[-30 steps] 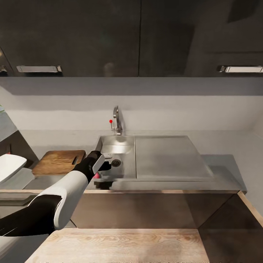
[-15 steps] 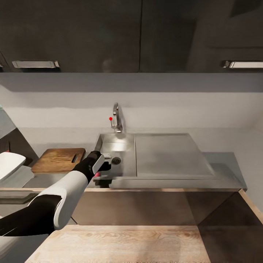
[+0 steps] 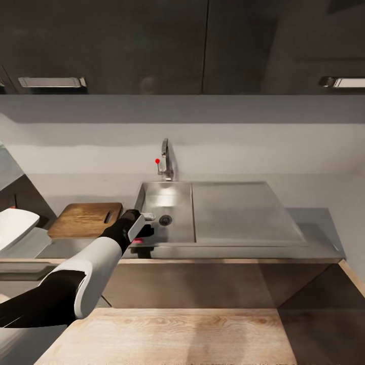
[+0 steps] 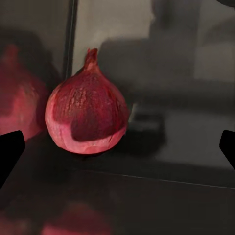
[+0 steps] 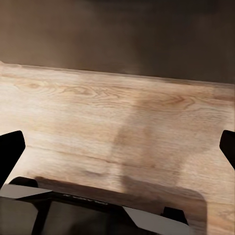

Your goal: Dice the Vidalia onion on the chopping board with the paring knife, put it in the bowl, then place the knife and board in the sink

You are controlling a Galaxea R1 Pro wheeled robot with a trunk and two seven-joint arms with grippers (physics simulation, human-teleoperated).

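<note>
**L arm at the sink basin, onion between spread fingers**

Over the basin's near-left corner, the left gripper (image 3: 143, 234) reaches into the sink (image 3: 238, 213), a matte grey steel rectangle w/ a round dark drain (image 3: 165, 220) and a flat drainboard wing stretching toward 3 o'clock. A sliver of pink-red shows just under the wrist, at the basin's front wall. From the left wrist cam the Vidalia onion (image 4: 87, 111) sits upright on the dull grey floor: bulb-shaped, papery red-purple skin w/ fine ridges, a paler pink patch low down, short dried neck pointing up. Its reddish reflection smears on the basin wall beside it. Both dark fingertips (image 4: 11, 152) sit far apart at the frame edges, so the left jaws are spread wide, nothing grasped; onion lies between them but not touched.

At 12 o'clock from the drain stands the chrome tap (image 3: 166, 161) w/ its red knob. At 9 o'clock from the sink, on the grey stone-look countertop (image 3: 319, 223), lies the chopping board (image 3: 86, 220): brown, visible grain, slot handle near its right end. Further toward 9, the white rounded bowl (image 3: 15, 227), smooth-sided, partly cut off.

Glossy dark cabinets (image 3: 126, 45) overhead w/ metal bar handles.

Right gripper (image 5: 117, 147): fingertips wide apart, empty, over pale wood-grain floor (image 5: 98, 117).
</note>
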